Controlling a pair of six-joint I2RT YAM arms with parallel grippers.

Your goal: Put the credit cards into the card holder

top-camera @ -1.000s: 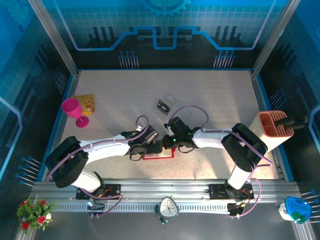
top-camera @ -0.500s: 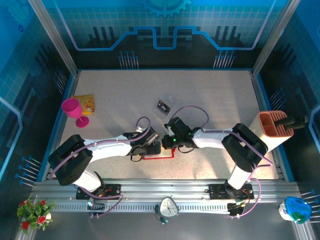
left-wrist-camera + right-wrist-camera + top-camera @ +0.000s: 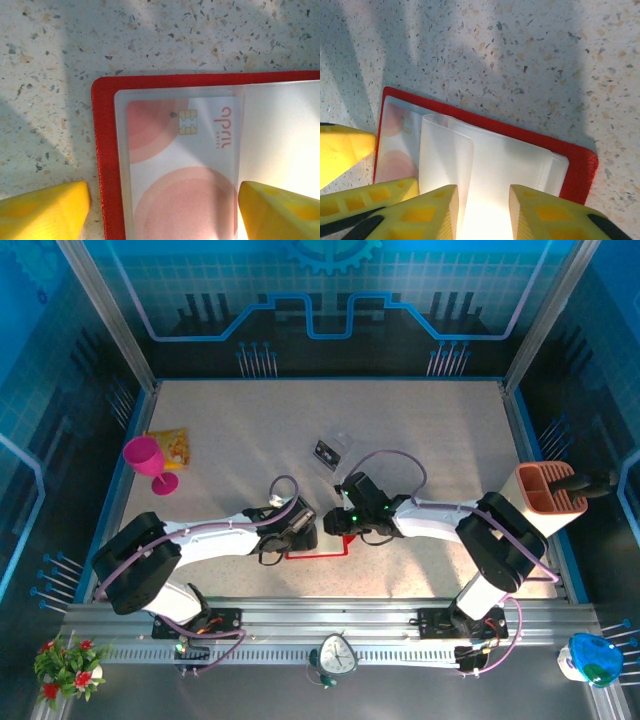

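The holder (image 3: 322, 553) (image 3: 107, 165) (image 3: 577, 165) lies open at the near middle of the table (image 3: 430, 430), where it lay a second ago. One card (image 3: 185, 150) sits under a clear leaf (image 3: 445, 155) in its left half. The left gripper (image 3: 300, 532) (image 3: 164, 190) straddles that half, jaws wide apart. The right gripper (image 3: 335, 525) (image 3: 482, 192) has its jaws partly apart over the leaves; its elbow (image 3: 500, 540) has swung right and nearer. The other card (image 3: 323, 451) lies farther off, unmoved.
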